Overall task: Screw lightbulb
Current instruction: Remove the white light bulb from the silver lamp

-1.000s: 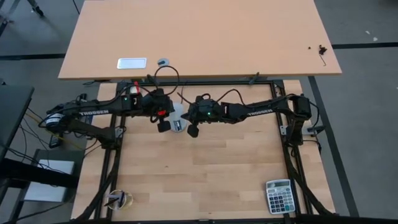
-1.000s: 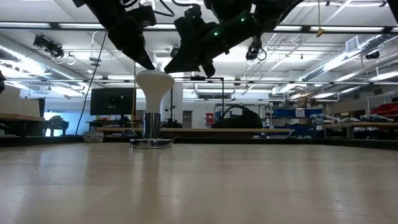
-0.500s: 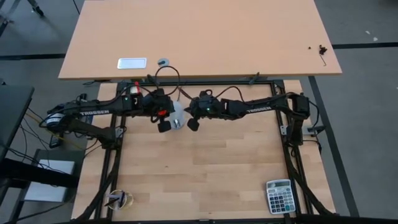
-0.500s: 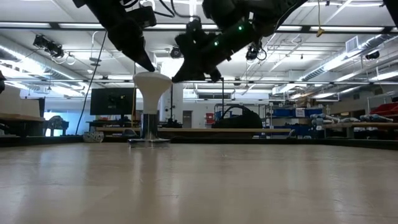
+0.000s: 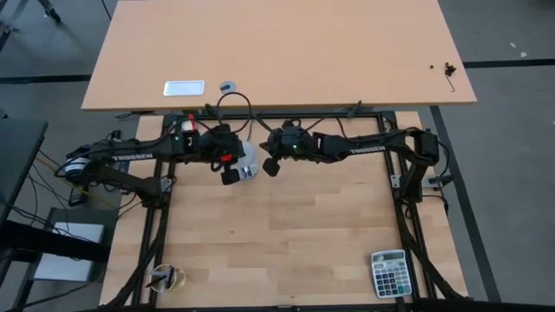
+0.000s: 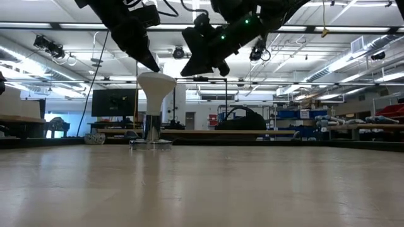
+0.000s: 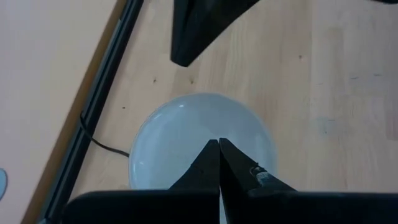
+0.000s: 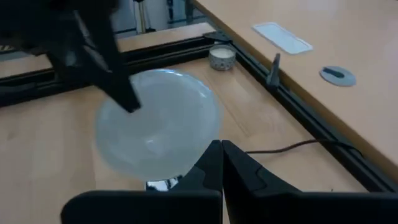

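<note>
The white lightbulb (image 6: 156, 85) stands upright near the table's far edge, wide face (image 8: 155, 127) up. Its narrow base sits in the metal socket (image 6: 151, 144), whose black cord (image 8: 292, 147) runs off toward the far rail. My left gripper (image 7: 219, 143) is shut and slants down from the left onto the bulb's face (image 7: 186, 140). My right gripper (image 8: 221, 144) is also shut. It hangs raised just right of the bulb (image 5: 247, 162) with nothing in it, and there is a gap between it and the bulb in the low view (image 6: 189, 70). My left gripper has its shut fingertips (image 6: 155, 68) on the top of the bulb's wide face, near its middle. The fingers slant down from the table's left. The bulb stays upright with its base in the socket.
A calculator (image 5: 388, 273) lies at the near right corner and a small round object (image 5: 165, 277) at the near left. A small tin (image 8: 222, 57) sits by the black far rail (image 5: 295, 113). Beyond the rail is a second tabletop (image 5: 286, 52). Bare wood stretches toward the near edge.
My right gripper has risen a little, drawn toward the table's far edge and swung slightly away from the bulb, staying shut. The bulb and my left gripper have kept their place.
</note>
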Available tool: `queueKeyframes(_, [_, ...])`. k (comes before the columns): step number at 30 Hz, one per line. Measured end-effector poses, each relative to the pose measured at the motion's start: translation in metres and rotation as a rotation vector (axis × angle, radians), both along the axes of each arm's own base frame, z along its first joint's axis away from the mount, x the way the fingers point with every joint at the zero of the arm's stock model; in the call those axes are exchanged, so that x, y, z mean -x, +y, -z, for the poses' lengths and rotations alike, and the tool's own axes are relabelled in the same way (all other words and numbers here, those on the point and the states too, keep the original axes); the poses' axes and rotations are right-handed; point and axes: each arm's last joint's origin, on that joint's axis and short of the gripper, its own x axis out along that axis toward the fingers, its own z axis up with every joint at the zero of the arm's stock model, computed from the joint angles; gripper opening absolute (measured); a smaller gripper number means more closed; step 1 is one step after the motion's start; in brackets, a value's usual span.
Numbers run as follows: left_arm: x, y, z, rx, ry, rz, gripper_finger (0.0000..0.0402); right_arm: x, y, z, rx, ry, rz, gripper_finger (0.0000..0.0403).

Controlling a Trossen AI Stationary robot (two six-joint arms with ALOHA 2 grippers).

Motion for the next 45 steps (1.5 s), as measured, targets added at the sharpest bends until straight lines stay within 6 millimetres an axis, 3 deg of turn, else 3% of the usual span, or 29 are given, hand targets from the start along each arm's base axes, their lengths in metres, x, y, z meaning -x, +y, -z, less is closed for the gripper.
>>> queueKeyframes(9, [0.003,0.003,-0.019,-0.064,-0.032,-0.058,0.0,-0.005,0.023,-0.007,-0.007,-0.052,-0.134,0.0009])
queueKeyframes(16, [0.009,0.015,-0.018,-0.076,0.003,-0.12,0.0,-0.007,0.034,-0.008,0.005,-0.066,-0.166,0.0009])
queueKeyframes(31, [0.017,0.026,0.004,-0.064,0.055,-0.179,0.0,-0.009,0.034,-0.009,-0.015,-0.093,-0.219,0.0009])
queueKeyframes(40, [0.016,0.026,0.004,-0.041,0.041,-0.161,0.0,-0.022,0.022,0.023,-0.051,-0.07,-0.213,0.0009])
queueKeyframes(45, [0.016,0.025,0.005,-0.033,0.05,-0.158,0.0,-0.024,0.019,0.023,-0.043,-0.09,-0.184,0.0009])
